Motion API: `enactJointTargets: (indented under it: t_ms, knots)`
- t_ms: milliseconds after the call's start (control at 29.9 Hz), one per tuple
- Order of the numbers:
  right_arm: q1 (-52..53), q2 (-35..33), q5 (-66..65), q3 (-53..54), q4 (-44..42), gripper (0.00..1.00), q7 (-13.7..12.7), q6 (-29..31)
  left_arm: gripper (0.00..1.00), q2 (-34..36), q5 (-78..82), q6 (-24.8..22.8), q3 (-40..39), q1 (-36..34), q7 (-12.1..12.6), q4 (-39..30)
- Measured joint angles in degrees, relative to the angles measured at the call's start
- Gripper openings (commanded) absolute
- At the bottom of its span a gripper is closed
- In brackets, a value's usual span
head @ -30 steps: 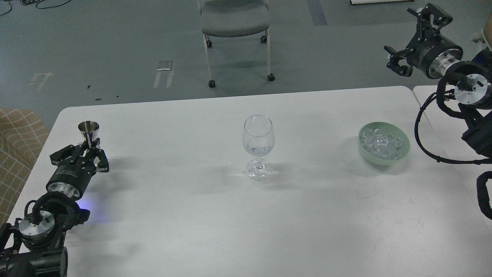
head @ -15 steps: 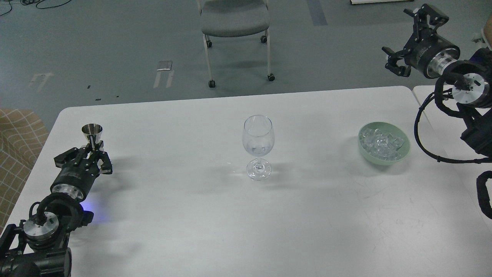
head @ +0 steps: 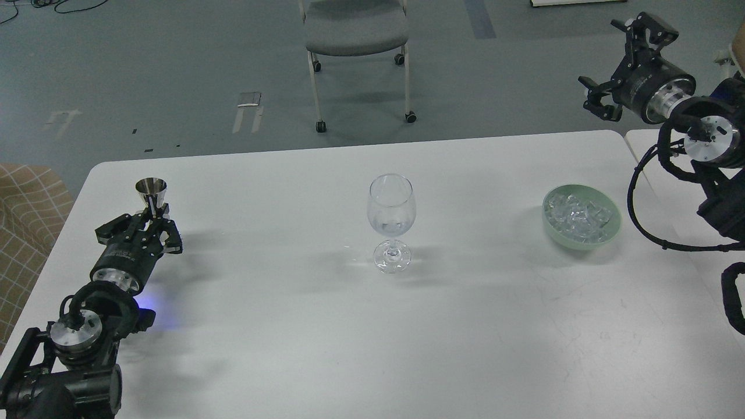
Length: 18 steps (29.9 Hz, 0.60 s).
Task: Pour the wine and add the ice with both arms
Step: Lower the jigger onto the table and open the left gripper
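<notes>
Left gripper (head: pixel 152 223) low over the left end of the white bench (head: pixel 291 326), fingers narrow and closed on the stem of a small steel jigger (head: pixel 151 192); cup upright, mouth up. Contents of the jigger not visible from the head view. Glass (head: pixel 391 220) stands upright at bench centre, well apart from the jigger; bowl looks empty or nearly so, cannot tell for certain through the clear wall. Ice (head: pixel 579 216) is heaped in a pale green bowl (head: pixel 605 235) on the right side of the bench, well apart from the glass. Right gripper (head: pixel 616 71) is raised beyond the far right corner of the bench, well above and behind the bowl, fingers spread wide, nothing between them. Judgement: pour step is in hand, jigger grasped but not yet brought to the glass; ice step not begun. Next move calls for carrying the jigger level across to a point just above the glass rim, then tipping it slowly so the stream lands inside; the glass is tall on a narrow foot, so any knock against the rim could topple it. The right arm would then need to descend to the bowl and close on a single cube, which is small and likely slippery.
</notes>
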Motion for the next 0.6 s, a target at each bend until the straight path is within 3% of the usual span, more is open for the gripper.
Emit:
enactJointTargets:
  t_ms: [602]
  knots:
    - [0.2, 0.0, 0.0, 0.0, 0.0, 1.0, 0.0, 0.0, 0.07, -1.1, 0.1, 0.5, 0.1, -0.2, -0.5, 0.2]
